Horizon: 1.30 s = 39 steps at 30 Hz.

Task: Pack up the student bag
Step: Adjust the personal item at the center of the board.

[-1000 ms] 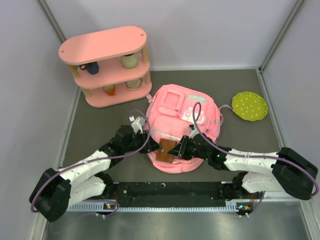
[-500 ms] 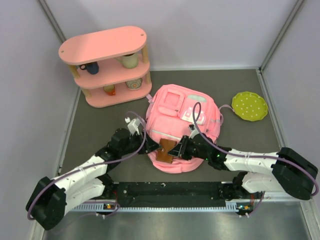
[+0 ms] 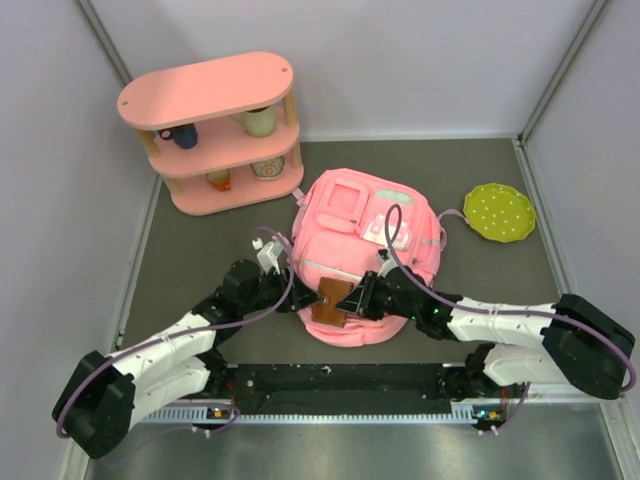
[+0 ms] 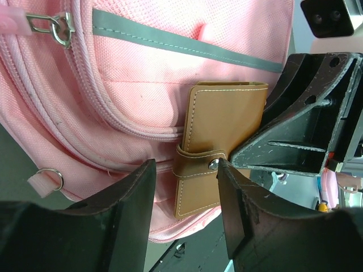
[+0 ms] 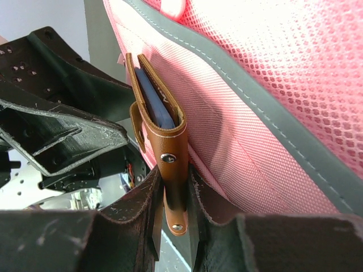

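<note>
The brown wallet (image 4: 221,130) is pinched by the right gripper (image 5: 173,190), left gripper (image 4: 184,173) spread, and must be pushed into the student bag (image 3: 345,245) pocket.

wallet (image 4: 221,130): brown leather, strap snapped, lying on the student bag (image 4: 142,68)
left gripper (image 4: 185,167): jaws apart, straddling wallet's lower end, apparently not touching

I'm getting bright, even overhead light, with only soft shadows beside the shelf (image 3: 205,90). Both wrist views blur my near fingers (image 4: 122,221).
</note>
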{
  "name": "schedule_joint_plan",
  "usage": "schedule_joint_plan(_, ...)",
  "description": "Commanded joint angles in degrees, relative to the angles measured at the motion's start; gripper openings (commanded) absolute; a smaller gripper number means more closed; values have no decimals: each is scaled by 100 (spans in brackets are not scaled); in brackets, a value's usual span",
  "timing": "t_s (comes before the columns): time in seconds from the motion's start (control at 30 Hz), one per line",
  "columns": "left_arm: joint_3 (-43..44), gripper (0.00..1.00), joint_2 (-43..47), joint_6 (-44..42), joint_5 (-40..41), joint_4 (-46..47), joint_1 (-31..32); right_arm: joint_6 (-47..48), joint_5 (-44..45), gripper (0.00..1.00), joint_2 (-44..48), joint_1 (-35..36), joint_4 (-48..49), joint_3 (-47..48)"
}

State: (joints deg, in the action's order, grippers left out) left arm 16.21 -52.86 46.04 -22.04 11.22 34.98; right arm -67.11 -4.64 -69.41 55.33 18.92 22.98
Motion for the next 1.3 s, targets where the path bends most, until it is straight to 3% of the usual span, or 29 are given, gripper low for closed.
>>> schedule_joint_plan(0.0, -91, 52, -75, -139, -169, 512, 26, 76, 34, 20, -73, -49, 156, 224)
schedule_joint_plan(0.37, 67, 41, -374, -87, -292, 776, 26, 84, -1, 20, -99, -57, 156, 268)
schedule_joint_plan(1.03, -355, 41, -154, 502, -116, 1347, 61, 75, -124, 20, -302, -49, 226, 356)
schedule_joint_plan(1.27, -285, 32, -251, 309, -116, 1268, 123, 58, -159, 20, -354, -57, 262, 382)
